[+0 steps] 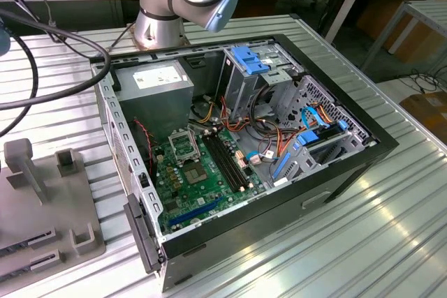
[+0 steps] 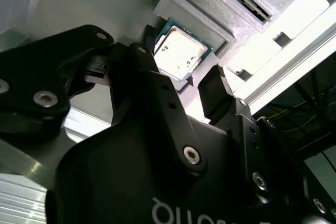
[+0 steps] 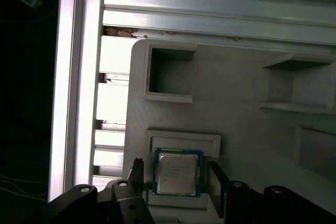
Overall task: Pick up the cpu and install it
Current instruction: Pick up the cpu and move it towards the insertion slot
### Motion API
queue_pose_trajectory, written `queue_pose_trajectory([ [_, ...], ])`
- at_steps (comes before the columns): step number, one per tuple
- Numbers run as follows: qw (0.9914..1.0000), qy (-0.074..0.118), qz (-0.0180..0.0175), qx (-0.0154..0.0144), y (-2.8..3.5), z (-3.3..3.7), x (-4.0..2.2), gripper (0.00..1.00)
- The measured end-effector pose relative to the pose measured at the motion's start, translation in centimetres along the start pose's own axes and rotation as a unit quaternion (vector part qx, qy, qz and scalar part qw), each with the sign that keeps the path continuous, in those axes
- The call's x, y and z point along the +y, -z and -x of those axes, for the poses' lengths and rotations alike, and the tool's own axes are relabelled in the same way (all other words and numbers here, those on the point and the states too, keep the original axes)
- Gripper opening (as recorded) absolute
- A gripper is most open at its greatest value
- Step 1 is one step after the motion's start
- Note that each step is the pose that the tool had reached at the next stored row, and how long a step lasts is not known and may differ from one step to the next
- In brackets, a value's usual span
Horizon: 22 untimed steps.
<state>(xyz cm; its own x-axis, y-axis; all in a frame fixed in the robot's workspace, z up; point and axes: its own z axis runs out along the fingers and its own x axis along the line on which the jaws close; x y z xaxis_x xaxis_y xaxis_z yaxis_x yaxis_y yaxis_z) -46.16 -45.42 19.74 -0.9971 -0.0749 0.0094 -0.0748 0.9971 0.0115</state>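
So the cpu (image 3: 177, 174) is sitting flat in its square pocket near one edge of the grey printed holder (image 3: 236, 93). The gripper (image 3: 176, 179) hangs right over it partly open, fingers (image 3: 216, 182) on either side of the chip without pinching it. In the exterior view the open computer case (image 1: 265, 218) lies on the ribbed metal table (image 1: 391, 242) with the motherboard (image 1: 185, 190), cpu socket (image 1: 183, 146), black memory slots (image 1: 227, 162), grey power supply (image 1: 155, 83) and a tangle of cables (image 1: 279, 141) inside, the holder beside it toward the exterior view's left.
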Motion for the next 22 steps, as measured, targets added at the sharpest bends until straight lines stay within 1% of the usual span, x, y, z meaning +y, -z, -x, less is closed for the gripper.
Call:
queue_pose_trajectory([
  [1, 0.99981, -0.020, -0.0002, -0.0001, -0.02, 0.19, -0.03, 0.60],
  [2, 0.99975, -0.022, -0.0002, -0.0002, -0.02, 0.22, -0.03, 0.60],
  [3, 0.99975, -0.022, -0.0002, -0.0002, -0.04, 0.22, -0.03, 0.58],
  [4, 0.99975, -0.022, -0.0003, -0.0002, -0.04, 0.22, -0.03, 0.51],
  [17, 0.99975, -0.022, -0.0003, -0.0001, -0.17, 0.21, -0.18, 0.51],
  [22, 0.99985, -0.017, -0.0003, -0.0001, -0.18, 0.21, -0.18, 0.51],
])
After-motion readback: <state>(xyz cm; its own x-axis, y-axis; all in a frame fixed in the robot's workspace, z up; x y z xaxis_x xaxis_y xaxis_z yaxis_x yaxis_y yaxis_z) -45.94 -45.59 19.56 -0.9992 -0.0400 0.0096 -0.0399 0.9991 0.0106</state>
